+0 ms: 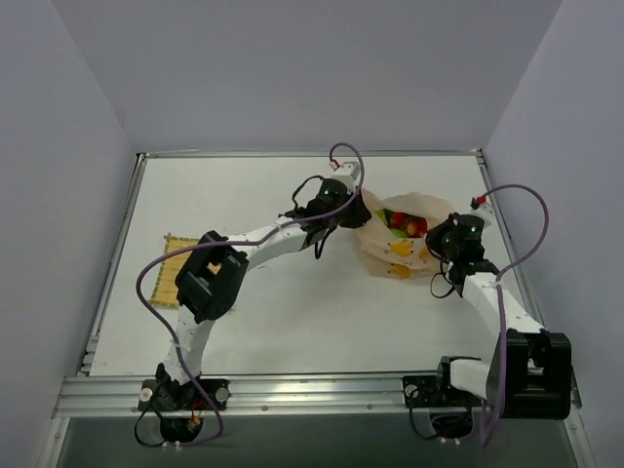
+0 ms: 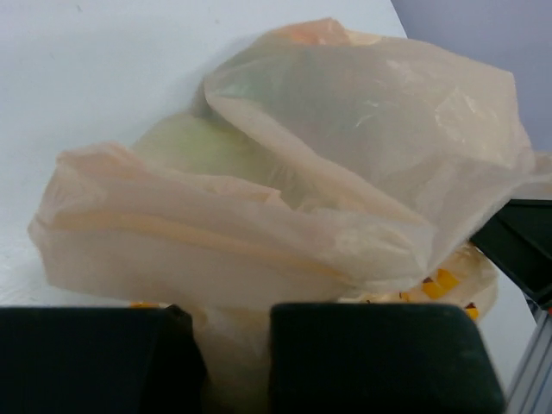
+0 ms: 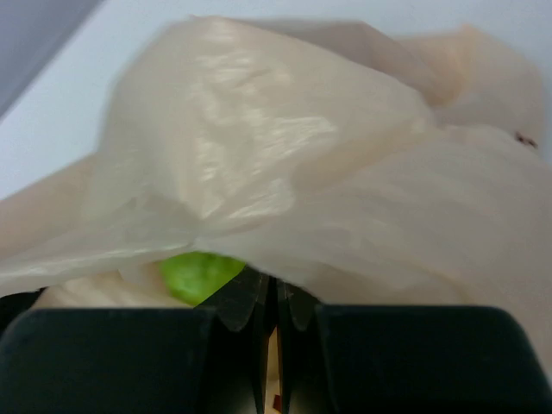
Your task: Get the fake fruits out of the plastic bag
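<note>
The plastic bag is held on the counter, its left rim pinched by the left hand, its right rim by the right hand. The fake fruits are seen inside its mouth. The thin film could be torn, or the fruits spilled, if it is pulled unevenly.

white arms, black joints, looping purple cables, matte black left end effector.
</note>
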Action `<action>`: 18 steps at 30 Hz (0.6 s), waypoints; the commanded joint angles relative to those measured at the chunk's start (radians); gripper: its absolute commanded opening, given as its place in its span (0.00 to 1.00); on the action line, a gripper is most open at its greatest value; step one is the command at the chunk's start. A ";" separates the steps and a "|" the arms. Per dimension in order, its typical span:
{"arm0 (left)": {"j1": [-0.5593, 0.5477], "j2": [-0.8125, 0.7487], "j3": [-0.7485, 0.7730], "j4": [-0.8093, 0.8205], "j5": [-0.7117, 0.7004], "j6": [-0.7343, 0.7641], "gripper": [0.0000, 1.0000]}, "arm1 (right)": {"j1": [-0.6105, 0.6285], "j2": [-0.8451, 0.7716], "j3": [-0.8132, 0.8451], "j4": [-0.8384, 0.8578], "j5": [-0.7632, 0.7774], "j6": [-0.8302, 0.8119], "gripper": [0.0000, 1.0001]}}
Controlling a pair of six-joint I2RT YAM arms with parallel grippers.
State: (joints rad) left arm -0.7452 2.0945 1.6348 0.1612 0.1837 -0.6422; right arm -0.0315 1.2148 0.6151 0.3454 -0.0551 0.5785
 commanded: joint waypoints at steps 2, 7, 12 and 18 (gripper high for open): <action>0.003 -0.007 -0.114 0.210 0.108 -0.119 0.02 | -0.050 -0.040 -0.164 -0.019 0.066 0.052 0.00; 0.012 -0.001 -0.223 0.360 0.097 -0.162 0.03 | -0.054 -0.023 -0.242 0.013 0.100 0.153 0.00; 0.010 0.004 -0.270 0.396 0.088 -0.174 0.02 | -0.056 -0.023 -0.284 0.063 0.096 0.195 0.00; 0.000 0.022 -0.253 0.391 0.091 -0.151 0.02 | -0.077 0.167 -0.184 0.116 0.072 0.176 0.18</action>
State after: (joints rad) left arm -0.7441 2.1227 1.3422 0.4919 0.2672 -0.7971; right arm -0.0956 1.3090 0.3740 0.4210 -0.0025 0.7559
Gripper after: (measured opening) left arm 0.028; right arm 0.123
